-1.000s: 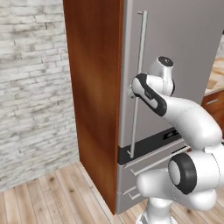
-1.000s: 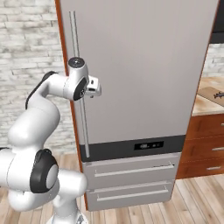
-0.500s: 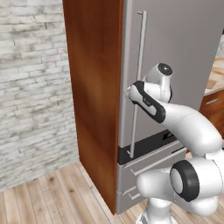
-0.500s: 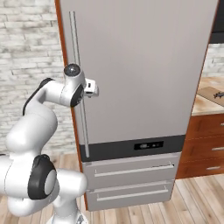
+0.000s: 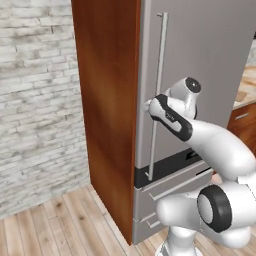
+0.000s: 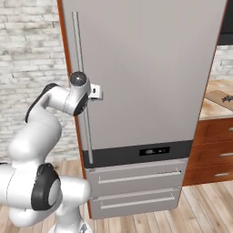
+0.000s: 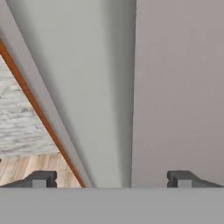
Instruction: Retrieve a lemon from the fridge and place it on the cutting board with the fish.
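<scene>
The fridge (image 6: 145, 68) is a tall grey-silver unit with its door closed, so the lemon is hidden. Its long vertical bar handle (image 5: 159, 75) runs down the door's left side, also visible as the handle (image 6: 82, 113). My gripper (image 5: 149, 106) is at the handle at mid-height, seen as the gripper (image 6: 96, 91) from the other side. In the hand view the gripper (image 7: 111, 179) is open, fingertips (image 7: 38, 179) far apart and the grey door surface close ahead, the handle bar between them. The cutting board (image 6: 217, 96) lies on the counter at far right with the dark fish (image 6: 226, 96) on it.
A brown wooden panel (image 5: 107, 100) flanks the fridge on the left, with a brick wall (image 5: 35, 100) beyond. Two fridge drawers (image 6: 136, 177) sit below the black display strip (image 6: 154, 151). Wooden counter drawers (image 6: 214, 154) stand to the right.
The hand has moved a little closer in to the fridge handle while the elbow shifted. The jaws stay wide apart.
</scene>
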{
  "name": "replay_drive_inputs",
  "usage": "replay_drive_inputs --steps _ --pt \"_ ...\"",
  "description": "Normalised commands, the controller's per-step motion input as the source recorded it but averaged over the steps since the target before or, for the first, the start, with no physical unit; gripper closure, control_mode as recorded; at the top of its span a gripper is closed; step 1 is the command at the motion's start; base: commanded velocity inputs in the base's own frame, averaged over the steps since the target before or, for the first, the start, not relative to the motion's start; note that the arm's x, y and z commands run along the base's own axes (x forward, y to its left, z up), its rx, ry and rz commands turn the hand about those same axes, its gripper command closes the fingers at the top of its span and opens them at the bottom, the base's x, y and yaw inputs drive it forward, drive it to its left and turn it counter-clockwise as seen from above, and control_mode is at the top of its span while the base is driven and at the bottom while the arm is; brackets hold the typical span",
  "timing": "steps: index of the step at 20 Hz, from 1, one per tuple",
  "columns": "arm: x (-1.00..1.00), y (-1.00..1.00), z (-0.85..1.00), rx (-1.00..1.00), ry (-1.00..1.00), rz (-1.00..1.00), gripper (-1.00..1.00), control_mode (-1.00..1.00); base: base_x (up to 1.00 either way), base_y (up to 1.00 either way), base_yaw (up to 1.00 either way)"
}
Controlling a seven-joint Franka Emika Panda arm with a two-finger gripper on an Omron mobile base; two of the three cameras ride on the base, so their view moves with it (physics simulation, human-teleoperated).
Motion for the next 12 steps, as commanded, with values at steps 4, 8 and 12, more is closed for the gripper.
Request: replay_drive_inputs --steps 4,8,12 --pt "0.35 0.11 -0.14 0.09 -0.03 0.07 1.00 -1.00 0.00 0.00 0.00" --pt "0.28 0.01 -0.11 0.08 -0.01 0.05 1.00 -1.00 0.00 0.00 0.00" --pt "0.12 0.00 -0.02 0.04 -0.01 0.02 1.00 -1.00 0.00 0.00 0.00"
